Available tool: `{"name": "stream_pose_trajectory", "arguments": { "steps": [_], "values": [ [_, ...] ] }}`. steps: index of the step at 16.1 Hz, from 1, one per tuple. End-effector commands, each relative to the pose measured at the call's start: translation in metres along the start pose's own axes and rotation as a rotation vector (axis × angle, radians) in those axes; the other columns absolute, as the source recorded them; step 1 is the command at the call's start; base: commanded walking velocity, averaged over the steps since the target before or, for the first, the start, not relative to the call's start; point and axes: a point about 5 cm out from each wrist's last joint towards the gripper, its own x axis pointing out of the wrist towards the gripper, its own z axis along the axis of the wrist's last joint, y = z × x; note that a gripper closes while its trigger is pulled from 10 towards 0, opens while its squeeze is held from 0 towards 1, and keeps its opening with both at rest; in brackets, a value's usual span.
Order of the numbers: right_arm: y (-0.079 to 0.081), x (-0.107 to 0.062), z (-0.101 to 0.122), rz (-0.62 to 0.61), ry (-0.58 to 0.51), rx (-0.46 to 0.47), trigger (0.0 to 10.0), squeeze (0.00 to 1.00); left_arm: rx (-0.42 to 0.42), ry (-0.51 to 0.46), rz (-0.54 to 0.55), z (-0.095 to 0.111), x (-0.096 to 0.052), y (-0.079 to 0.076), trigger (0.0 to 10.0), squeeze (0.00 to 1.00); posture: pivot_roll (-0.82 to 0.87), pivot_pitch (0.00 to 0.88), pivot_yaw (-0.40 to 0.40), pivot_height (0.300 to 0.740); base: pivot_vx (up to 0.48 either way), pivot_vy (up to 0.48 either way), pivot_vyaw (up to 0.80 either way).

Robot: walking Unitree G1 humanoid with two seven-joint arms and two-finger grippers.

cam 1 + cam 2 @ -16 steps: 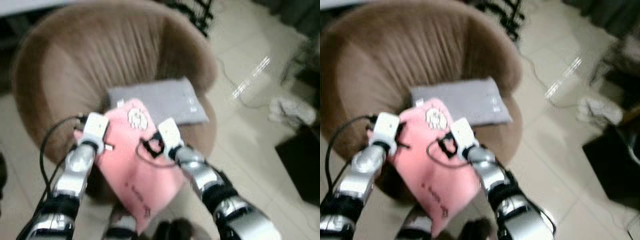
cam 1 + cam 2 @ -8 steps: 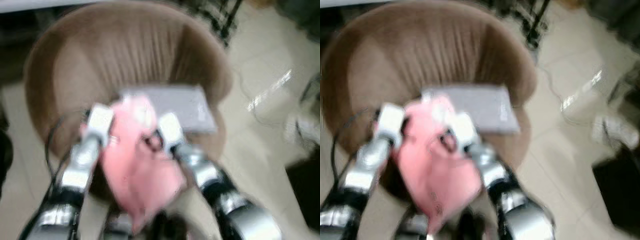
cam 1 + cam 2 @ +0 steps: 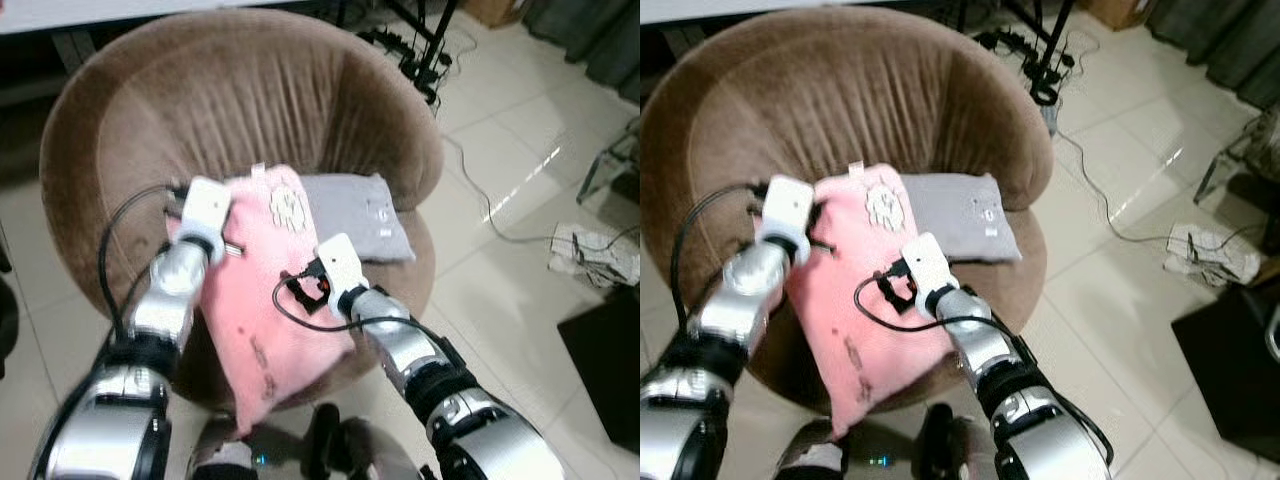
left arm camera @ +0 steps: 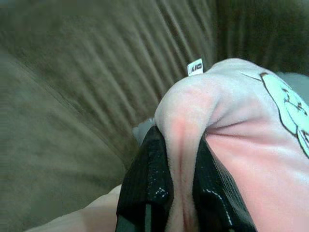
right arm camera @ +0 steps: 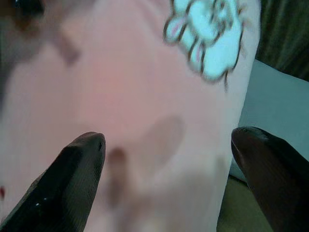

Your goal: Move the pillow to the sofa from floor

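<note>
Two pillows in view: one pink pillow (image 3: 265,300) with a white sheep-like patch, one grey pillow (image 3: 360,215) already lying flat on the seat of the round brown sofa (image 3: 230,100). Pink pillow is off the floor, held up over the front of the seat, its right edge overlapping the grey pillow's left end, its lower corner hanging past the seat's front edge. Left gripper (image 4: 176,183) has its jaws clamped on a pinched fold at the pillow's upper left corner, beside a small white tag (image 4: 195,66). Right gripper (image 5: 169,159) sits with jaws spread wide against the pink face; contact looks like pressing or support rather than a pinch, though the close view is too blurred to be certain. Step in hand, as I judge it: placement, carry essentially done. Next move calls for pushing the pillow further over the seat, lowering it, then letting the left jaws release.
</note>
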Motion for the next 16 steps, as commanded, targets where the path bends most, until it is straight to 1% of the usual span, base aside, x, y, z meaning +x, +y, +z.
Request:
{"name": "stream_pose_trajectory", "arguments": {
  "steps": [1,3,5,6,8,9,10,11,12,13,14,15,16],
  "values": [
    [0.000,-0.003,-0.008,0.001,0.034,0.012,10.0,0.09,0.019,-0.099,0.021,0.027,0.009,0.007,0.0,0.00,0.29,0.238,-0.176,0.740,0.000,0.000,0.00],
    [-0.001,-0.003,-0.008,0.000,0.035,0.012,10.0,0.10,0.019,-0.123,0.033,0.037,0.015,0.011,0.0,0.00,0.29,0.238,-0.181,0.740,0.000,0.000,0.00],
    [-0.002,-0.004,-0.009,-0.001,0.038,0.010,10.0,0.10,0.041,-0.167,0.042,0.054,0.021,0.017,0.0,0.00,0.29,0.236,-0.189,0.740,0.000,0.000,0.00],
    [-0.003,-0.004,-0.010,-0.001,0.040,0.009,10.0,0.10,0.047,-0.166,0.056,0.057,0.023,0.019,0.0,0.00,0.28,0.248,-0.206,0.740,0.000,0.000,0.00],
    [-0.002,-0.004,-0.010,0.003,0.042,0.007,10.0,0.10,0.056,-0.134,0.086,0.055,0.026,0.028,0.0,0.00,0.25,0.271,-0.228,0.740,0.000,0.000,0.00],
    [0.000,-0.003,-0.011,0.004,0.044,0.007,10.0,0.10,0.050,-0.101,0.103,0.048,0.026,0.032,0.0,0.00,0.24,0.281,-0.232,0.740,0.000,0.000,0.00],
    [0.001,-0.003,-0.011,0.007,0.046,0.006,10.0,0.10,0.074,-0.045,0.116,0.038,0.025,0.035,2.5,0.00,0.24,0.281,-0.232,0.740,0.000,0.000,0.00],
    [0.002,-0.003,-0.012,0.011,0.047,0.006,10.0,0.10,0.102,0.010,0.123,0.028,0.023,0.036,10.0,0.00,0.21,0.306,-0.236,0.740,0.000,0.000,0.00],
    [0.003,-0.004,-0.013,0.011,0.049,0.006,10.0,0.10,0.105,0.035,0.122,0.022,0.022,0.036,10.0,0.00,0.19,0.323,-0.236,0.740,0.000,0.000,0.00],
    [0.004,-0.004,-0.014,0.010,0.050,0.007,10.0,0.10,0.131,0.046,0.112,0.019,0.021,0.033,10.0,0.00,0.19,0.328,-0.230,0.740,0.000,0.000,0.00],
    [0.004,-0.004,-0.014,0.010,0.050,0.007,10.0,0.10,0.134,0.048,0.109,0.018,0.021,0.033,10.0,0.00,0.19,0.328,-0.230,0.740,0.000,0.000,0.00],
    [0.004,-0.004,-0.014,0.007,0.050,0.008,10.0,0.10,0.113,0.052,0.111,0.016,0.021,0.031,10.0,1.00,0.18,0.347,-0.228,0.740,0.000,0.000,0.00],
    [0.002,-0.004,-0.014,-0.004,0.047,0.013,10.0,0.10,0.126,0.079,0.118,0.010,0.020,0.030,10.0,1.00,0.16,0.358,-0.234,0.740,0.000,0.000,0.00]
  ]
}}
